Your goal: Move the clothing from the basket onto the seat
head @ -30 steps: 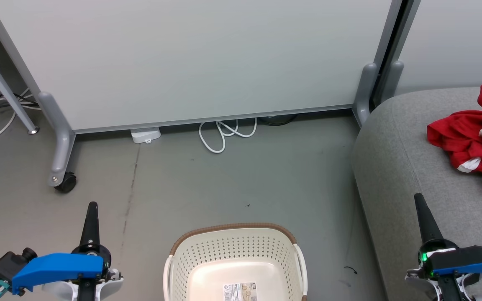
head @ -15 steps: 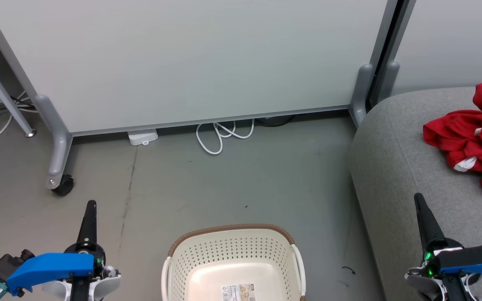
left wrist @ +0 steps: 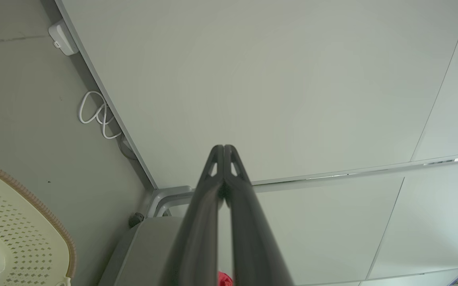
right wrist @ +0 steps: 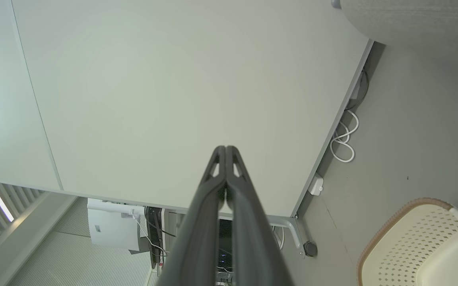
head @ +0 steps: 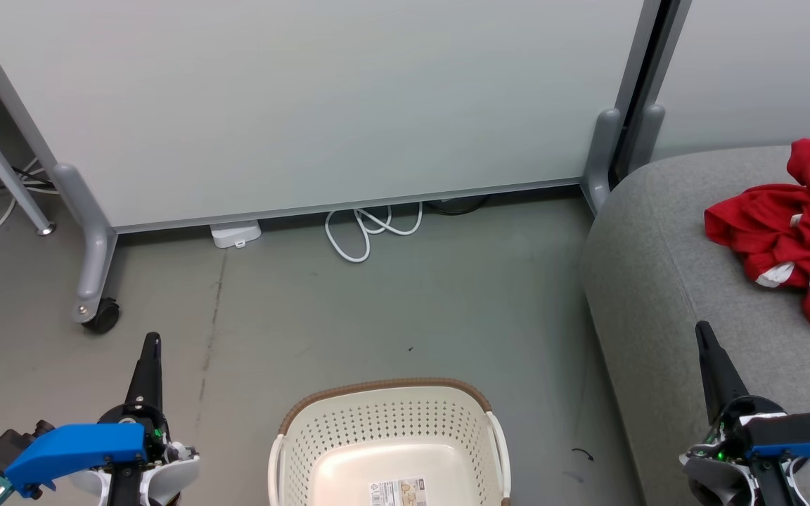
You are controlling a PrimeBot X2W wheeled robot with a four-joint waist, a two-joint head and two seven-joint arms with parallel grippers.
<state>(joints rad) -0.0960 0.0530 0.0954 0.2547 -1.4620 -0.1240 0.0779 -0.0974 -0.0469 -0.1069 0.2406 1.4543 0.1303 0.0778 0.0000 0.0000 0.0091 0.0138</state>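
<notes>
Both the left pincer (head: pixel 152 344) and the right pincer (head: pixel 702 332) have their jaws pressed together, holding nothing. The basket (head: pixel 391 386) sits on the floor (head: pixel 377 302) between them, its visible bottom bare but for a label (head: pixel 398 491), while the clothing (head: pixel 778 232) lies heaped on the seat (head: pixel 651 281), ahead and to the right of the right pincer. The transfer looks done; the next move likely calls only for a check of the basket's near end, cut off at the head view's edge.
</notes>
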